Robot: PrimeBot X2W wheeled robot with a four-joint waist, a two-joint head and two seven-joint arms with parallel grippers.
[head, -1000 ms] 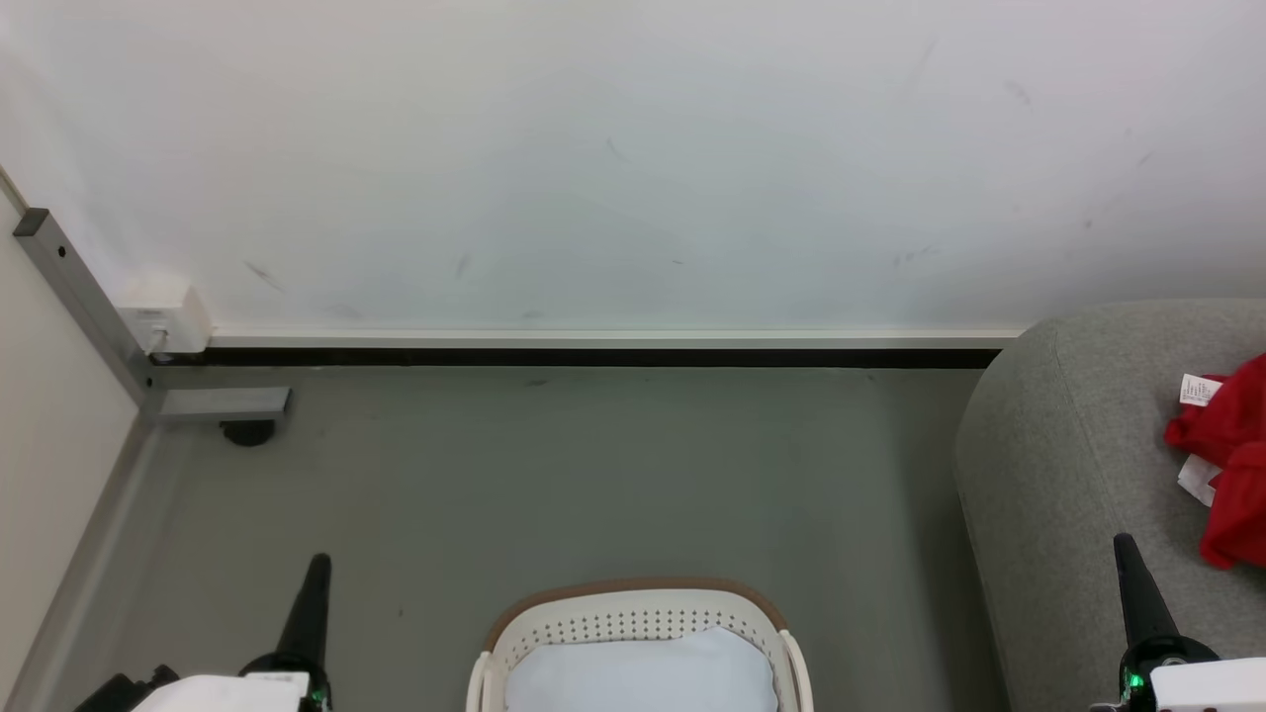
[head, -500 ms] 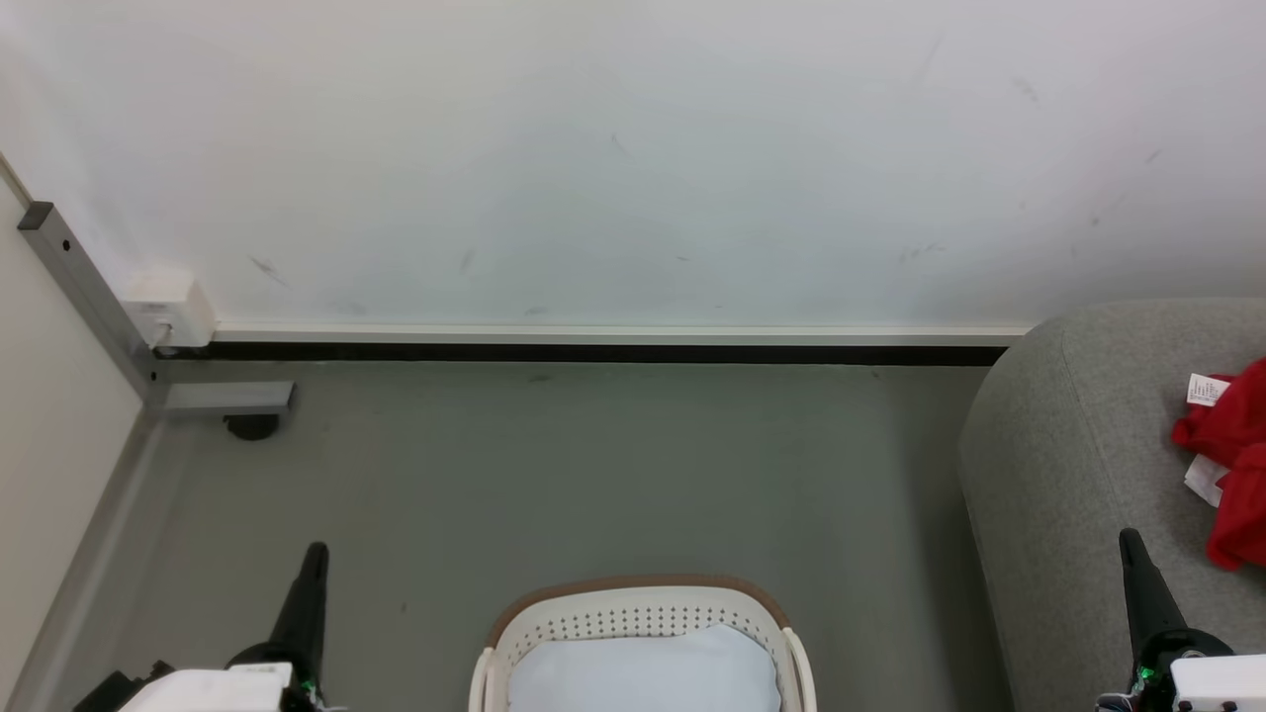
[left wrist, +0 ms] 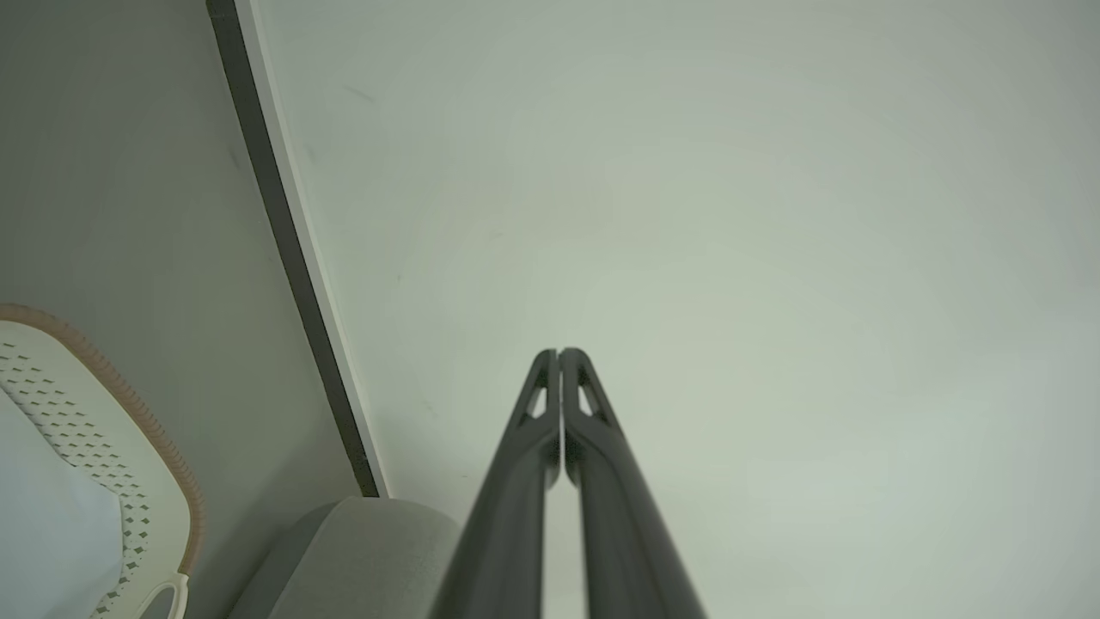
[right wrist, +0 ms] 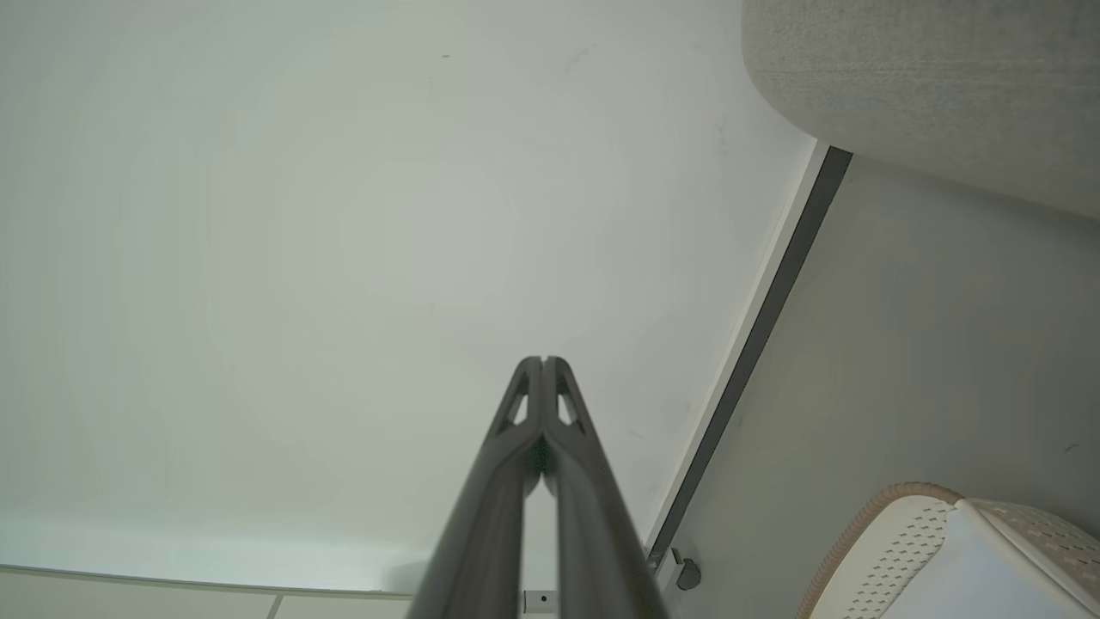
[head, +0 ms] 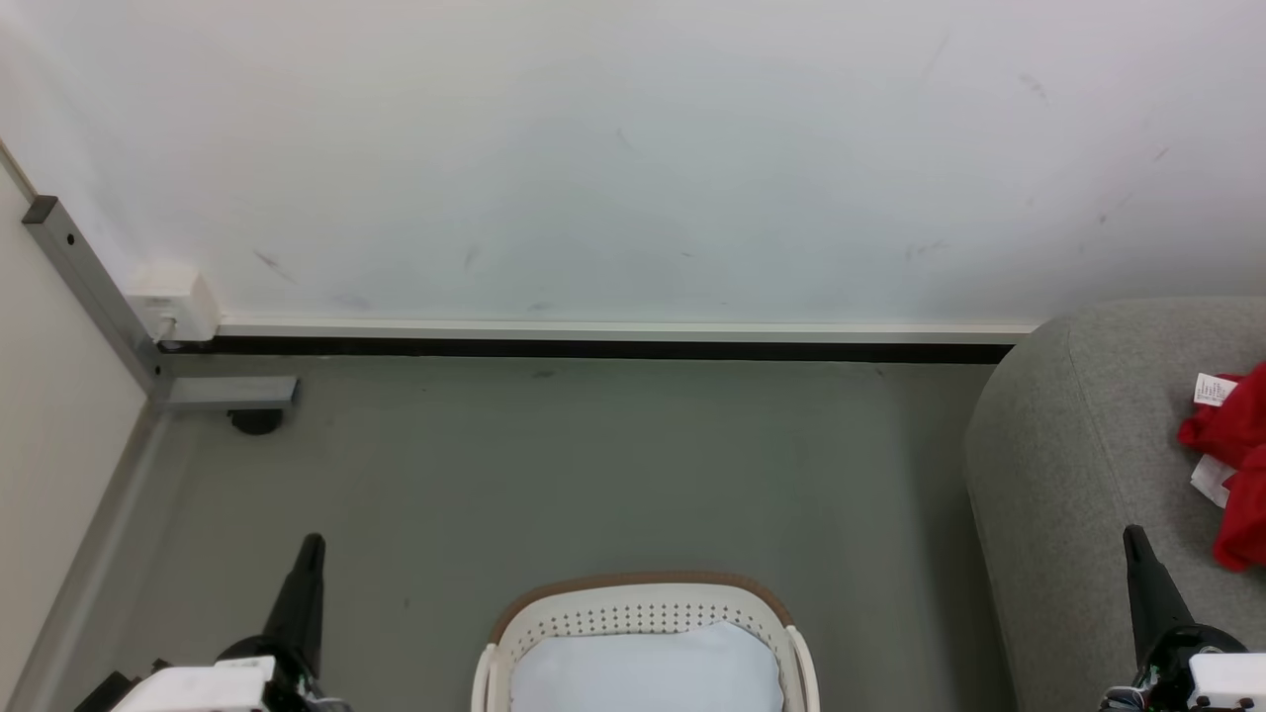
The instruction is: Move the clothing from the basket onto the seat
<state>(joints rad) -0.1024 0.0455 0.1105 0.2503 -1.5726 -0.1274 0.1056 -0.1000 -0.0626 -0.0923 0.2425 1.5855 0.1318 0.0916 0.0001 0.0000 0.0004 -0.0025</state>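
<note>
Red clothing (head: 1236, 465) with a small white tag lies on the grey seat (head: 1078, 465) at the right edge of the head view. The white basket (head: 643, 618) with holes and a brown rim stands at bottom centre, holding a pale blue-white cloth (head: 643, 672). My left gripper (head: 312, 544) is at the lower left, shut and empty. Over the seat's front part, the right gripper (head: 1132, 534) is shut and empty too. In the left wrist view the fingers (left wrist: 559, 354) are pressed together before the wall; the right wrist view shows the same (right wrist: 541, 361).
A white wall (head: 633, 148) with a dark baseboard (head: 593, 349) closes the far side. A grey metal frame foot (head: 227, 394) and post stand at the left corner. Grey floor (head: 593, 465) lies between basket and wall.
The head view has drifted slightly, shifting the scene a little right and up. Both grippers stay shut at the bottom corners; the clothing has not moved on the seat.
</note>
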